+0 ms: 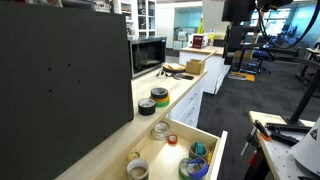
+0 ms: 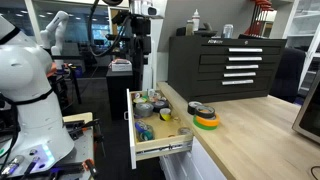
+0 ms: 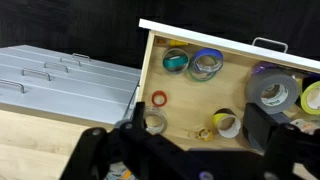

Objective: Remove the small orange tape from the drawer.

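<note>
The drawer [image 3: 200,33] is pulled open, with pale wood inside and a white front panel; it shows in both exterior views [image 1: 216,152] [image 2: 164,150]. The small orange tape [image 3: 158,98] lies flat on the drawer floor near its left wall. A clear roll [image 3: 153,122] lies just below it. My gripper [image 3: 198,121] is open and empty. It hangs high above the drawer [image 2: 140,48], and its left finger is over the clear roll. I can make out the orange tape in the first exterior view.
The drawer also holds a teal roll [image 3: 176,60], a blue-green roll [image 3: 207,65], a yellow-black roll [image 3: 227,123] and a big grey roll [image 3: 272,92]. More rolls [image 2: 205,117] and a microwave [image 1: 148,55] stand on the counter. A black tool chest [image 2: 225,62] stands behind.
</note>
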### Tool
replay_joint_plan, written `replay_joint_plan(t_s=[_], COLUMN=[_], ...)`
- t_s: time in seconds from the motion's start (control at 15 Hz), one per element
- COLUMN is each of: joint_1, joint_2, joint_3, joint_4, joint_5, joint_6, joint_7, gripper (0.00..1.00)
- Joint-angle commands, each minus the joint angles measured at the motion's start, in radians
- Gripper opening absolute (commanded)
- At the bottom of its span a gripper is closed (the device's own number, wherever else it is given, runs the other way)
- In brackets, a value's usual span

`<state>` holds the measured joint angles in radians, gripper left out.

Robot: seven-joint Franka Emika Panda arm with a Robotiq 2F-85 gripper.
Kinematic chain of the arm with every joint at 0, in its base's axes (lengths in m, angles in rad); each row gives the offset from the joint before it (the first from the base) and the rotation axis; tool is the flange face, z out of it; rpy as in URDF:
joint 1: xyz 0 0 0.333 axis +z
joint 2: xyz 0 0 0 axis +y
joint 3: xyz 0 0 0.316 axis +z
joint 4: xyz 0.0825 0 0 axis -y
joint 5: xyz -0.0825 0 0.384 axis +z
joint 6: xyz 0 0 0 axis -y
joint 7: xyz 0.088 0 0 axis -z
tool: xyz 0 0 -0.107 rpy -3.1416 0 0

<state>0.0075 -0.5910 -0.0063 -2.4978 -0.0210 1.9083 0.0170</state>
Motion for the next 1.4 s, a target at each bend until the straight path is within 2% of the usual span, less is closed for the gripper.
replay_joint_plan(t_s=[0.0,0.93,1.33], joint_1=[-0.004,-0.004,0.013], joint_2=[0.0,0.0,0.084], joint_3=[0.004,0.004,0.022], joint_4=[0.002,0.002,-0.035], joint_5=[0.002,0.002,0.015], joint_6=[-0.002,-0.002,0.126], joint_7=[-0.002,-0.002,0.015], gripper=[1.0,1.0,1.0])
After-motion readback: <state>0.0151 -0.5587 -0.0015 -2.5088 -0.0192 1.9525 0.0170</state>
